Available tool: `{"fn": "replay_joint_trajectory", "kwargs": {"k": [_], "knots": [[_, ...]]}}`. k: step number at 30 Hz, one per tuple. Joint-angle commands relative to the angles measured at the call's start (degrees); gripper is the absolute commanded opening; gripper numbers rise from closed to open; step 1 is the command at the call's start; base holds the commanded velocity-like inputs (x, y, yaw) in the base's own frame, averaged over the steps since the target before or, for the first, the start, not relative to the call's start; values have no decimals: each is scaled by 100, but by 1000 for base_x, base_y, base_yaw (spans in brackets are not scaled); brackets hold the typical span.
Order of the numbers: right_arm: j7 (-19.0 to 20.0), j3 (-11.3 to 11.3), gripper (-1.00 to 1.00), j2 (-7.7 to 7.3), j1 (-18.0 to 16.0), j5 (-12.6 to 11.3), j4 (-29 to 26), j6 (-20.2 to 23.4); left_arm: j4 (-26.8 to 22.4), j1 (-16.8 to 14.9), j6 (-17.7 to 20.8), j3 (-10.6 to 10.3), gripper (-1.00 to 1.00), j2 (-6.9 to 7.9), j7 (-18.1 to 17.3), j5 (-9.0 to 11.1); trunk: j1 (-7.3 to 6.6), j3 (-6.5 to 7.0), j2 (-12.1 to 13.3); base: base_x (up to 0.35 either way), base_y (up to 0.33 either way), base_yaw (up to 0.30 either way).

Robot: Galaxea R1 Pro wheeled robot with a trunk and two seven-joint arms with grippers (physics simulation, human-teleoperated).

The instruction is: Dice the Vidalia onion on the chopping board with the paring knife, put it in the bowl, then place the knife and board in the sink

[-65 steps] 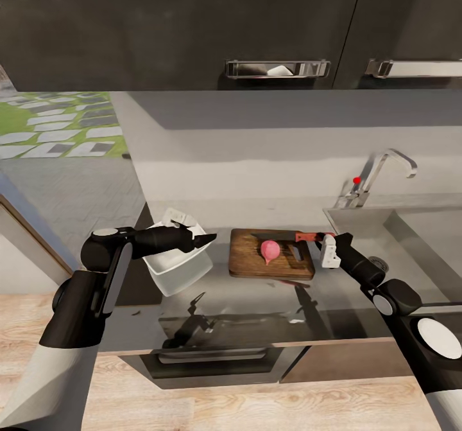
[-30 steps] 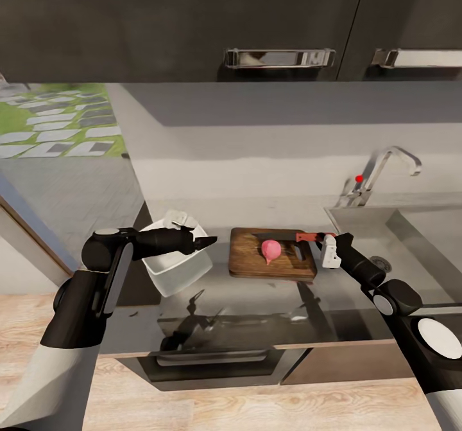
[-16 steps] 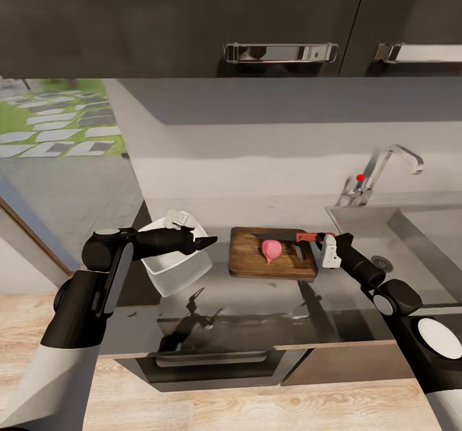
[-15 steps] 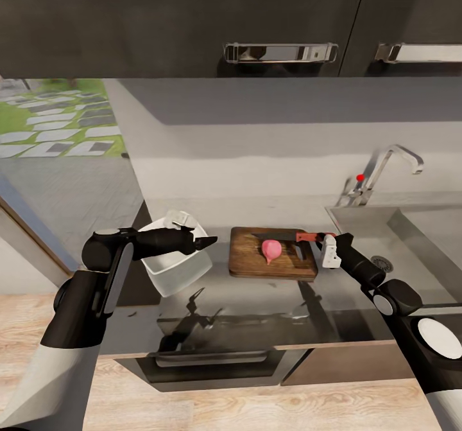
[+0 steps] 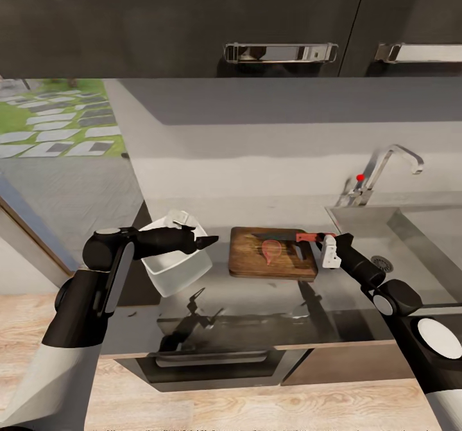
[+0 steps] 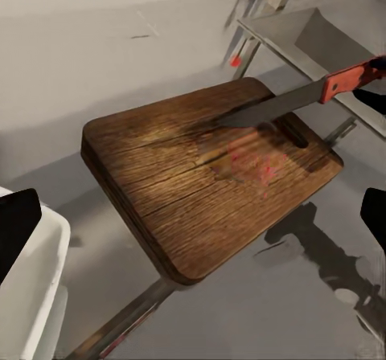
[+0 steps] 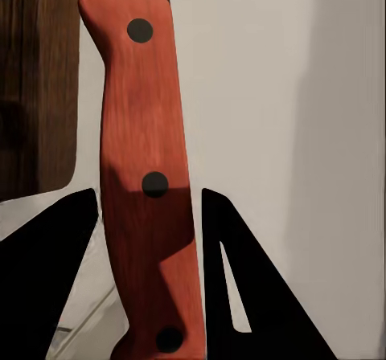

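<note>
The chopping board (image 5: 253, 261) lies on the countertop (image 5: 256, 299) left of the sink (image 5: 410, 225). On it the Vidalia onion (image 5: 272, 250) shows as a faint, see-through pinkish shape, a reddish smear (image 6: 253, 157) in the left wrist view. The paring knife (image 5: 282, 236) lies across the board's far edge, blade (image 6: 265, 111) over the wood. My right gripper (image 5: 321, 238) is shut on its red handle (image 7: 149, 175). My left gripper (image 5: 206, 241) hangs open over the right rim of the white bowl (image 5: 176, 264), its fingers (image 6: 18, 223) spread wide.
The chrome faucet (image 5: 382, 164) with a red knob stands behind the sink. Dark wall cabinets (image 5: 192, 26) with steel handles hang above. The counter ends just left of the bowl, with floor beyond. An oven front (image 5: 212, 357) sits below the counter edge.
The solid pink onion on the board has faded to a thin translucent reddish outline. Neither arm nor the knife has visibly moved; the view shifted slightly earlier on.
</note>
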Motion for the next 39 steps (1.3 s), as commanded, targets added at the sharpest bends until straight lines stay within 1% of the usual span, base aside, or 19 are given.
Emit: {"fn": "replay_joint_trajectory", "kwargs": {"k": [1, 2, 3, 4, 7, 9, 13, 23, 26, 33, 34, 38, 39], "knots": [[39, 1, -100, -3, -4, 13, 65, -15, -4, -28, 186, 1224, 100, 50, -881, 56, 2, -8, -7, 0, 0, 0], [36, 1, -100, -3, -4, 13, 65, -15, -4, -30, 151, 1261, 100, 139, -1106, 57, 2, -8, -7, 0, 0, 0], [37, 1, -100, -3, -4, 11, 65, -15, -4, -30, 145, 1279, 100, 212, -1152, 58, 2, -8, -7, 0, 0, 0], [38, 1, -100, -3, -4, 10, 65, -15, -4, -29, 142, 1286, 100, 248, -1169, 58, 2, -8, -7, 0, 0, 0], [38, 1, -100, -3, -4, 11, 65, -15, -4, -30, 117, 1295, 100, 297, -1190, 58, 2, -8, -7, 0, 0, 0], [38, 1, -100, -3, -4, 12, 65, -15, -4, -29, 101, 1297, 100, 304, -1190, 58, 2, -8, -7, 0, 0, 0], [39, 1, -100, -3, -4, 12, 65, -15, -4, -30, 89, 1298, 100, 311, -1193, 58, 90, -80, -168, 0, 0, 0], [39, 1, -100, -3, -4, 9, 65, -15, -4, -28, 85, 1293, 100, 308, -1192, 58, 90, -80, -168, 0, 0, 0], [39, 1, -100, -3, -4, 10, 65, -15, -11, -28, 85, 1274, 100, 270, -1177, 55, 90, -80, -168, 0, 0, 0], [39, 1, -100, -3, -4, 10, 65, -15, -12, -29, 59, 1099, 100, 223, -1151, 49, 90, -80, -168, 0, 0, 0], [39, 1, -100, -3, -4, 9, 65, -15, -12, -30, 36, 1008, 100, 217, -1150, 46, 90, -80, -168, 0, 0, 0], [37, 1, -100, -3, -4, 13, 65, -15, -8, -30, -16, 779, 100, 216, -1148, 43, 90, -80, -168, 0, 0, 0], [38, 1, -100, -3, -4, 12, 65, -15, -7, -31, -38, 658, 100, 216, -1148, 42, 90, -80, -168, 0, 0, 0]]}}
